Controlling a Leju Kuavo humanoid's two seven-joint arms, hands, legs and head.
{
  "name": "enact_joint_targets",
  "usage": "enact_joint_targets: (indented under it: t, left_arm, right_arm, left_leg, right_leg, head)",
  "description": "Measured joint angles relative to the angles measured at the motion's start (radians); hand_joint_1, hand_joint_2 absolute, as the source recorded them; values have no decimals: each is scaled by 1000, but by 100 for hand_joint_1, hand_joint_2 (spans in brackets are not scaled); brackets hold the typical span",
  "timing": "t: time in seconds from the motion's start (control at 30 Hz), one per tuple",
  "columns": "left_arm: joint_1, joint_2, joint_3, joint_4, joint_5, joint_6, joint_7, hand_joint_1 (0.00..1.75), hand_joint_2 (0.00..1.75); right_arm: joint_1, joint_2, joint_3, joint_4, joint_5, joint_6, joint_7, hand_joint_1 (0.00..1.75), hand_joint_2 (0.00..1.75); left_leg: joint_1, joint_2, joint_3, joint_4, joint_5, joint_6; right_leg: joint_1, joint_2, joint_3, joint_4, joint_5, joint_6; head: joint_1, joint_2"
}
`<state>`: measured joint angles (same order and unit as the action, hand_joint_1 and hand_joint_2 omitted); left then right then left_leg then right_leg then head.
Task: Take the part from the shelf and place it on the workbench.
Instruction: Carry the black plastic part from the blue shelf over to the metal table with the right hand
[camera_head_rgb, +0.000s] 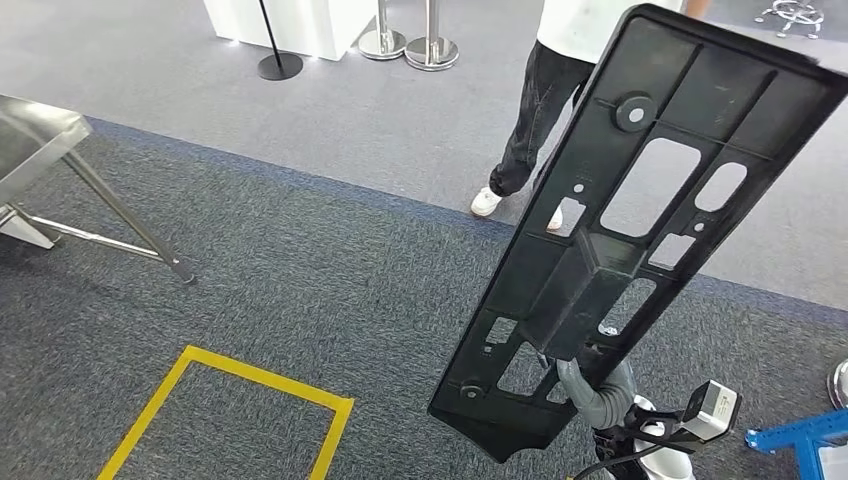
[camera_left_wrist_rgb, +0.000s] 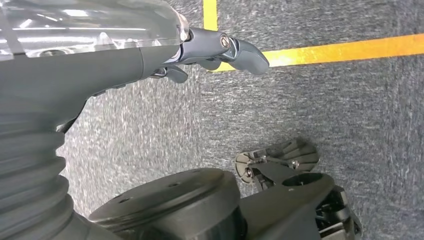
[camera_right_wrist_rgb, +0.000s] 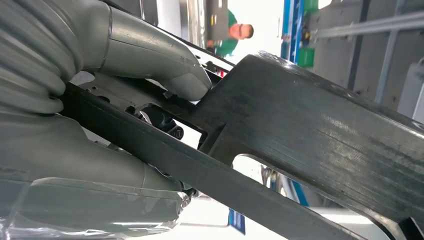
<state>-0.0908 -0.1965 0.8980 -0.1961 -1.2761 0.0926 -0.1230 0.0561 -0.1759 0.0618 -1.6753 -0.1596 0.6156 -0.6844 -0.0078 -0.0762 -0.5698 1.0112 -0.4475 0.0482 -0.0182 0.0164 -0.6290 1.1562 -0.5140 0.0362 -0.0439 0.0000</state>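
The part (camera_head_rgb: 640, 200) is a long black plastic panel with several cut-outs, standing tilted up in front of me on the right of the head view. My right hand (camera_head_rgb: 592, 385) grips it near its lower end. In the right wrist view the thumb (camera_right_wrist_rgb: 150, 50) lies on one face of the part (camera_right_wrist_rgb: 310, 130) and the fingers (camera_right_wrist_rgb: 100, 170) wrap the other. My left hand (camera_left_wrist_rgb: 210, 55) hangs above the carpet and holds nothing, its thumb stretched out. A steel table corner (camera_head_rgb: 35, 130) with slanted legs shows at the far left.
A yellow tape square (camera_head_rgb: 240, 375) marks the grey carpet below centre. A person (camera_head_rgb: 540, 110) in dark trousers stands just behind the part. Chrome post bases (camera_head_rgb: 410, 45) and a black stand base (camera_head_rgb: 280, 65) are at the back. A blue frame (camera_head_rgb: 800, 435) sits at lower right.
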Motion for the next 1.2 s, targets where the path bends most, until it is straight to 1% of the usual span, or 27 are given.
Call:
enact_joint_targets:
  t: [0.07,0.1,0.17,0.2,0.27,0.33,0.37,0.4,0.43,0.47,0.53,0.57,0.6,0.63,0.7,0.73,0.8,0.87,0.9,0.93,0.97,1.0,1.03,1.1,1.13,1.17,1.2]
  left_arm:
    - [-2,-1,0,0,-1,0,2,0,175]
    - [-3,-2,0,0,-1,0,3,0,175]
    - [-2,-2,0,0,0,2,3,0,175]
    - [-2,-1,0,0,0,3,3,0,175]
    - [-4,-1,0,0,1,4,3,0,175]
    - [-11,-1,0,0,6,4,4,0,175]
    - [-15,-1,0,0,8,5,4,0,175]
    - [-17,-1,0,0,11,6,5,0,175]
    - [-18,0,1,0,14,7,5,0,175]
    - [-18,0,1,0,16,7,5,0,175]
    - [-17,2,2,0,19,8,6,0,175]
    - [-17,2,2,0,19,9,6,0,175]
    - [-17,2,2,0,20,9,6,0,175]
    - [-15,2,2,0,20,10,6,0,175]
    - [-8,3,2,0,20,14,6,0,175]
    - [-3,4,2,0,20,16,6,0,175]
    - [0,5,3,0,20,19,4,0,175]
    - [-1,5,3,0,20,20,4,0,175]
    - [-1,6,3,0,20,21,3,0,175]
    - [0,6,3,0,20,22,3,0,175]
    - [2,7,3,0,20,23,3,0,175]
    - [3,7,3,0,20,25,3,0,175]
    - [3,7,3,0,19,26,2,0,175]
    - [3,8,3,0,18,29,0,0,175]
    - [3,8,3,0,17,31,-1,0,175]
    - [3,8,3,0,17,33,-2,0,175]
    - [4,9,3,0,18,34,-4,0,175]
  right_arm:
    - [-7,1,0,3,1,8,0,175,175]
    - [-10,2,0,5,1,12,0,175,175]
    - [-15,2,0,9,4,15,0,175,175]
    - [-19,2,0,11,6,16,0,175,175]
    - [-24,2,0,12,8,21,0,175,175]
    - [-27,1,0,15,8,31,0,175,175]
    - [-30,1,0,18,8,38,0,175,175]
    - [-34,0,0,24,7,44,0,175,175]
    - [-39,0,0,29,7,49,0,175,175]
    - [-45,0,0,34,7,53,0,175,175]
    - [-54,0,0,42,6,56,0,175,175]
    - [-57,0,0,45,4,58,0,175,175]
    - [-58,0,0,47,1,59,0,175,175]
    - [-58,0,0,49,-1,61,0,175,175]
    - [-58,1,1,51,-5,63,0,175,175]
    - [-58,1,1,52,-6,63,0,175,175]
    - [-57,3,2,52,-7,63,0,175,175]
    - [-53,6,2,55,-8,62,0,175,175]
    - [-49,8,2,57,-8,61,0,175,175]
    - [-46,10,2,59,-8,59,0,175,175]
    - [-44,11,2,61,-8,56,0,175,175]
    - [-42,12,2,63,-8,53,0,175,175]
    - [-41,12,2,63,-9,51,0,175,175]
    - [-40,13,2,63,-13,48,0,175,175]
    - [-38,14,2,63,-16,48,0,175,175]
    - [-36,15,2,62,-19,48,0,175,175]
    - [-33,16,2,61,-21,48,0,175,175]
  left_leg:
    - [0,-22,-6,9,-3,-9]
    - [1,-32,-11,11,-3,-15]
    - [4,-51,-19,10,0,-27]
    - [4,-49,-21,12,-1,-32]
    - [0,-7,-42,55,-30,-41]
    - [1,46,-98,175,-95,-47]
    - [3,58,-131,244,-124,-50]
    - [4,63,-154,291,-138,-51]
    - [5,66,-159,304,-134,-52]
    - [5,70,-142,274,-111,-51]
    - [3,102,-67,132,-47,-44]
    - [-1,121,-33,66,-25,-38]
    - [-4,135,-13,25,-15,-33]
    - [-7,140,-6,7,-15,-28]
    - [-9,120,-8,2,-13,-18]
    - [-8,110,-5,-3,-10,-13]
    - [-3,89,2,-12,-3,-2]
    - [-1,68,3,-14,0,3]
    - [-1,56,3,-13,0,4]
    - [-1,43,3,-13,0,4]
    - [-1,29,3,-11,0,4]
    - [-1,16,4,-10,-1,3]
    - [-1,4,6,-8,-2,1]
    - [-1,-19,3,-2,-5,-5]
    - [0,-29,-1,1,-6,-10]
    - [2,-38,-5,1,-6,-16]
    - [4,-47,-8,0,-5,-22]
  right_leg:
    - [-4,43,48,-111,41,-4]
    - [-3,57,55,-131,43,-7]
    - [-1,49,55,-136,43,-15]
    - [-2,38,56,-140,45,-21]
    - [-4,13,61,-149,48,-34]
    - [0,-16,63,-152,47,-41]
    - [2,-31,63,-152,47,-43]
    - [4,-45,63,-152,46,-43]
    - [4,-58,63,-152,45,-43]
    - [4,-70,65,-152,44,-43]
    - [5,-91,71,-152,40,-39]
    - [8,-101,73,-150,38,-35]
    - [10,-111,75,-150,36,-30]
    - [12,-120,76,-149,34,-26]
    - [14,-139,80,-150,33,-15]
    - [11,-136,82,-148,28,-10]
    - [6,-93,64,-96,-9,0]
    - [3,-39,0,33,-71,4]
    - [3,-28,-36,100,-93,6]
    - [3,-24,-60,138,-97,6]
    - [3,-22,-66,140,-80,6]
    - [3,-19,-54,102,-48,4]
    - [3,-12,-25,34,-6,1]
    - [0,30,30,-94,45,-4]
    - [0,46,45,-130,54,-7]
    - [1,56,49,-141,51,-10]
    - [3,49,49,-144,53,-14]
  head:
    - [0,0]
    - [0,0]
    - [0,0]
    - [0,0]
    - [0,0]
    - [0,0]
    - [0,0]
    - [0,0]
    - [0,0]
    - [0,0]
    - [0,0]
    - [0,0]
    - [0,0]
    - [0,0]
    - [0,0]
    - [0,0]
    - [0,0]
    - [0,0]
    - [0,0]
    - [0,0]
    - [0,0]
    - [0,0]
    - [0,0]
    - [0,0]
    - [0,0]
    - [0,0]
    - [0,0]
